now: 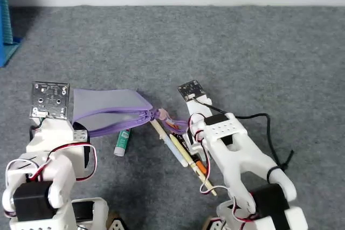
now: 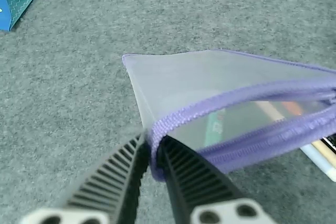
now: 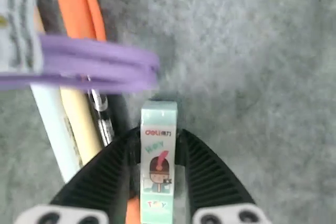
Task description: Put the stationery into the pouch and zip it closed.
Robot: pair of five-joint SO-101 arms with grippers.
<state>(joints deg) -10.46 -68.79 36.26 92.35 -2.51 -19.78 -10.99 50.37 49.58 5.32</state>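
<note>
At nine o'clock on the grey table [image 1: 242, 41], we see the left gripper [image 2: 152, 150] clenched on the zipper edge of the purple pouch [image 1: 108, 106], whose mouth faces six o'clock. A glue stick [image 1: 122, 141] lies at the pouch's six o'clock. Pens [image 1: 183, 154] trail toward five o'clock from the mouth. The right gripper [image 3: 158, 136] grasps a pale green block [image 3: 157, 177] near the pouch's purple strap loop.

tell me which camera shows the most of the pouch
The high view: the pouch shows most of its body and its zip edge. The left wrist view gives one end, with the left gripper shut on the zip edge. The right wrist view catches its purple strap loop.
</note>
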